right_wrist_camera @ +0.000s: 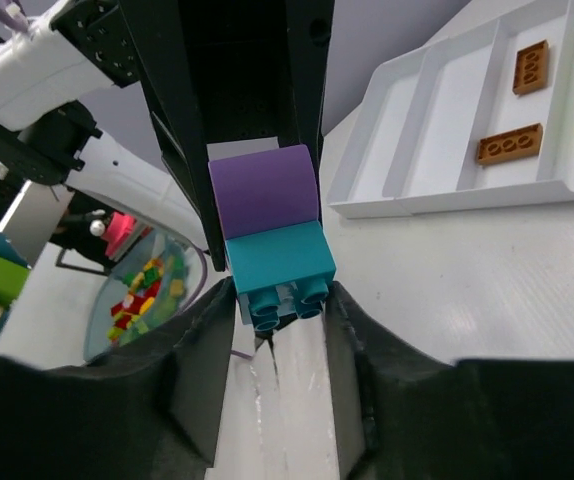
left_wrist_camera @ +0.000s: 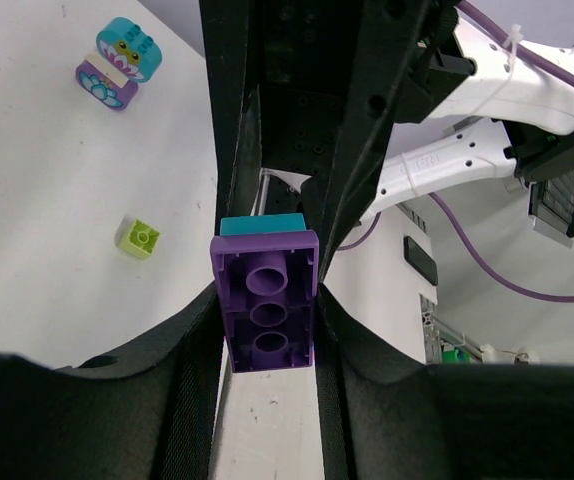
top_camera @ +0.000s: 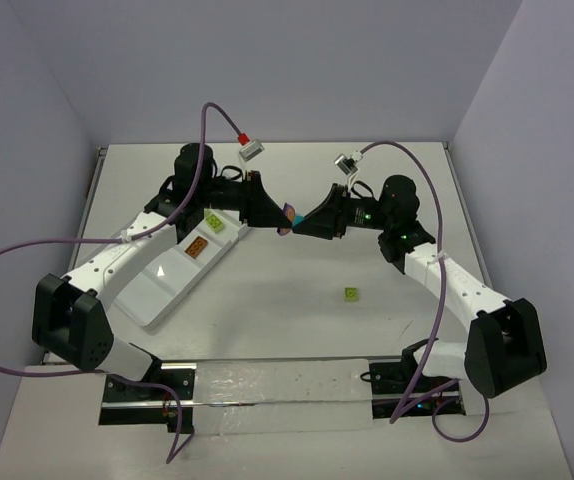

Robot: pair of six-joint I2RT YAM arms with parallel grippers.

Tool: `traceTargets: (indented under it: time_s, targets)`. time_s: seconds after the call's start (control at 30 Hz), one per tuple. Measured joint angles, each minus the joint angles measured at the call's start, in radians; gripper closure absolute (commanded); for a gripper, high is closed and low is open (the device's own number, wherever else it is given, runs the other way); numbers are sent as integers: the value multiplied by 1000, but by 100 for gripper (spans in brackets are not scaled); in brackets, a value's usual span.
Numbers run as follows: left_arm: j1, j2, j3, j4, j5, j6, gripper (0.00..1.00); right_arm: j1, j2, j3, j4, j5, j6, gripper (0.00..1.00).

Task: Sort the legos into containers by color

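Facing tip to tip above the desk point(top_camera: 297, 330), just right of the tray point(top_camera: 153, 292) — left jaws clenched on the purple brick point(left_wrist_camera: 265, 312), right jaws clenched on the teal brick point(right_wrist_camera: 277, 262); the 2 bricks are stuck together.

we read no text, brand, number or sign in any view, only one small dark marking on the right arm's white link point(left_wrist_camera: 454, 160), far right in the left wrist view, too small and blurred to read
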Motion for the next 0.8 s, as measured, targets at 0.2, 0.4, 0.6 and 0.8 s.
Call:
traceTargets:
  time_s: [0.2, 0.4, 0.6, 0.8]
  targets:
    - [5, -7, 0, 0, 8, 11, 100, 1, 2, 0, 15, -3, 16, 100]
    - [5, -10, -2, -12, -14, 26, 100, 5, -19, 0, -41, 42, -29, 100]
    - [43, -52, -58, -39, -72, 34, 100, 10, -36, 18, -199, 137, -138, 100]
    - [187, -127, -82, -142, -187, 35, 100, 10, -37, 44, -359, 283, -235, 100]
